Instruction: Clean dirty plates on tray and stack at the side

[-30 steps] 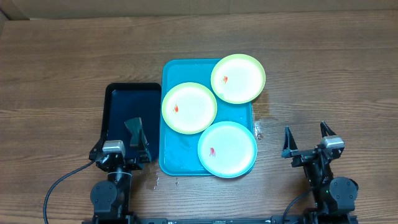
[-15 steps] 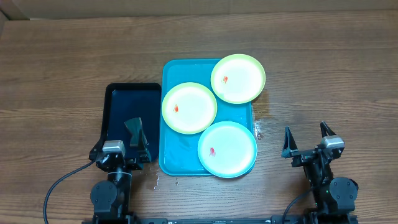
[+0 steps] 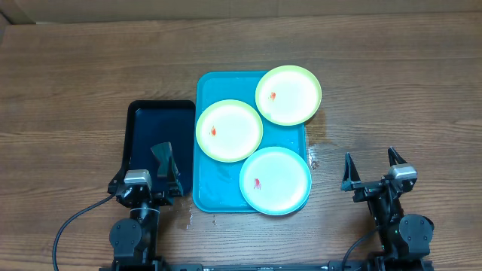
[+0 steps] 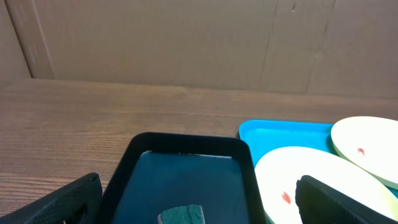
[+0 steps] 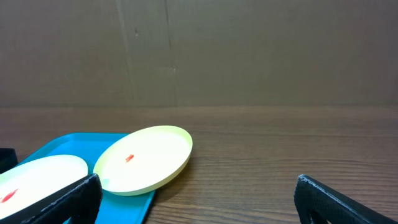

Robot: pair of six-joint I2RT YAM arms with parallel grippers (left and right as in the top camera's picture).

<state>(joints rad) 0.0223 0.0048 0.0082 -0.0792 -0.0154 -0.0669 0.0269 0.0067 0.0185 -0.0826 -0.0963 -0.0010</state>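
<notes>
The turquoise tray (image 3: 214,182) lies mid-table with three plates on it, each with a small red smear. One green-rimmed plate (image 3: 288,95) overhangs the tray's far right corner. A second green-rimmed plate (image 3: 229,130) sits centre-left, and the light-blue-rimmed plate (image 3: 275,181) is nearest. My left gripper (image 3: 147,167) stands open at the near end of the black tray, apart from the plates. My right gripper (image 3: 369,161) stands open over bare wood, right of the tray. The left wrist view shows the tray (image 4: 280,130) and a green plate (image 4: 311,180) past my open left gripper (image 4: 198,186). The right wrist view shows the far green plate (image 5: 146,158) ahead of my open right gripper (image 5: 198,183).
A black tray (image 3: 151,124) lies left of the turquoise one, with a dark green sponge (image 3: 163,156) at its near end; the sponge (image 4: 181,214) shows between my left fingers. Wet marks (image 3: 312,156) spot the wood by the tray's right edge. A cardboard wall backs the table.
</notes>
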